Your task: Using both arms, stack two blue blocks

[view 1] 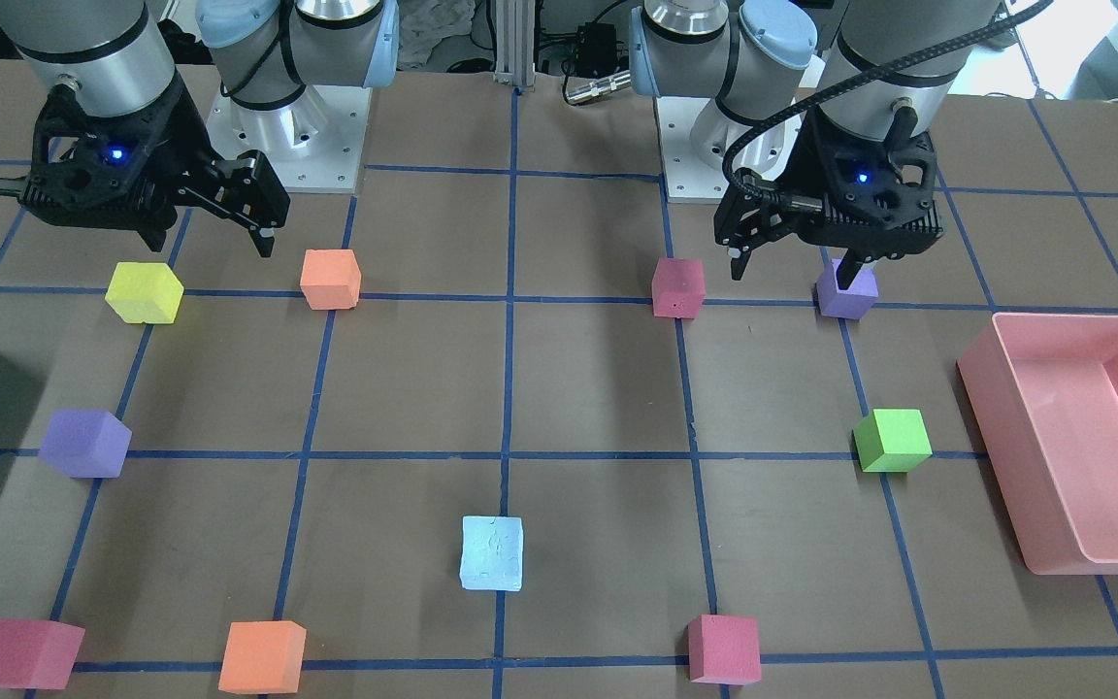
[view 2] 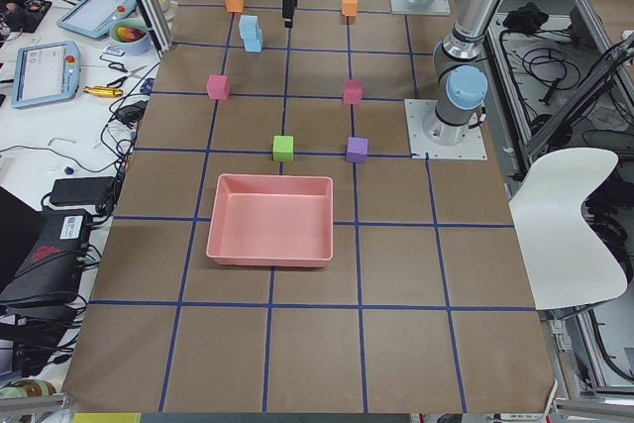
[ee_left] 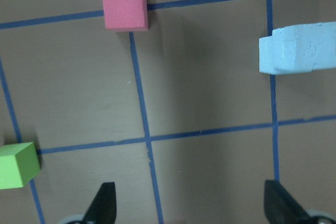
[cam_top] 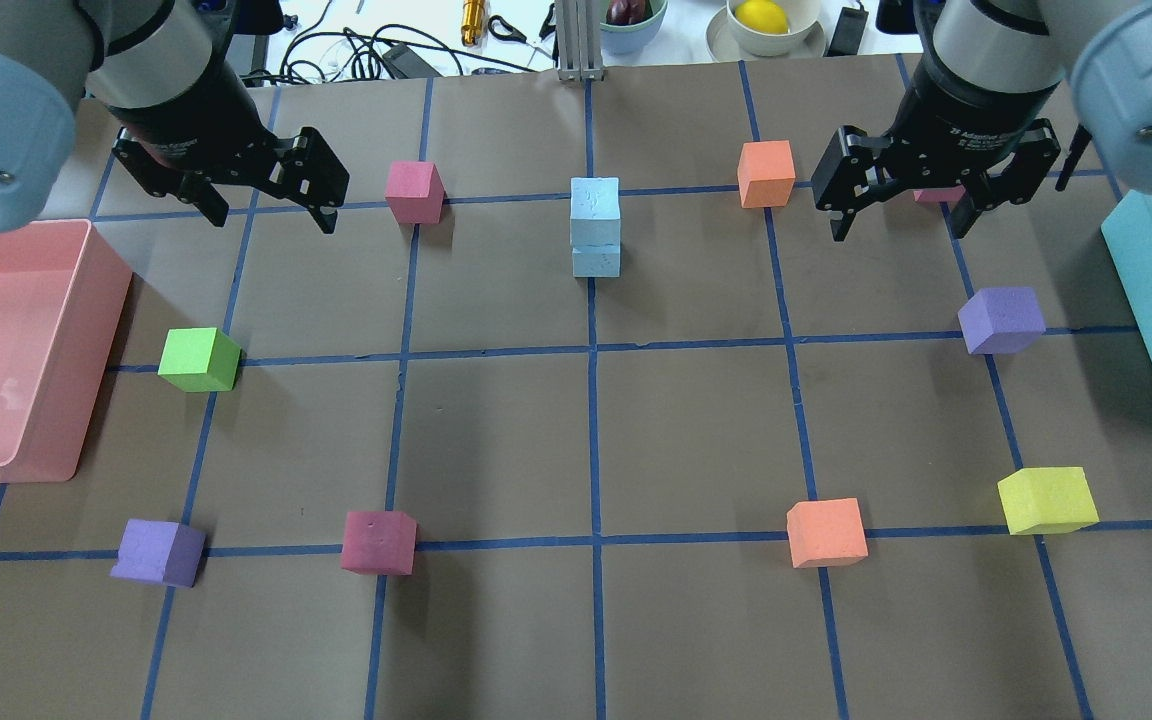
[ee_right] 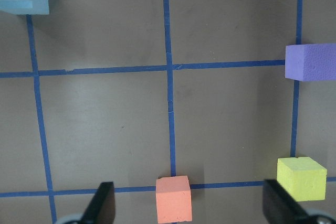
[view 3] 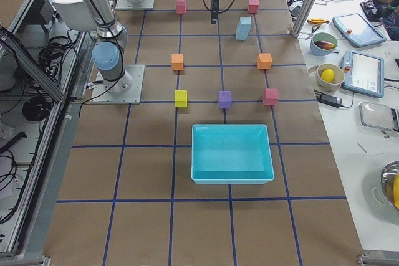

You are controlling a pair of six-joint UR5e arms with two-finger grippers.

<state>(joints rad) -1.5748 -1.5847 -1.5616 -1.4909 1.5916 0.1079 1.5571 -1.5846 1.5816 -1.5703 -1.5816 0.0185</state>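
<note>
**Both grippers empty, blue stack stands btw them**

The left gripper (cam_top: pixel 272 218) is up off the table (cam_top: pixel 696 430) at the far left. Its jaws are wide open and hold nothing. Its own wrist cam shows only bare table btw the jaws. The right gripper (cam_top: pixel 902 230) is the same at the far right: wide open, holding nothing, up off the table.

Going out from the left gripper, a pink cube (cam_top: pixel 414 192) comes first, just to its right. Then there's a gap, then the blue blocks (cam_top: pixel 595 225). Going out from the right gripper, an orange cube (cam_top: pixel 766 173) comes first, just to its left. Then a gap, then the same blue blocks.

So the stack lies to the right of the left gripper and to the left of the right gripper. It sits on the middle blue tape line (cam_top: pixel 593 430), at the far side of the table, abt level w/ both grippers.

The blue blocks sit one on top of the other, touching, and the stack stands upright. In the left wrist cam the top one looks a tiny bit out of line w/ the bottom one. Neither gripper touches them.

Which arm is nearer? Abt the same, can't pick one.

I think the stacking is done. The stack's long way is up and down, so a bump from either side could tip it. Any more moves prob. need to stay away from the middle.
</note>
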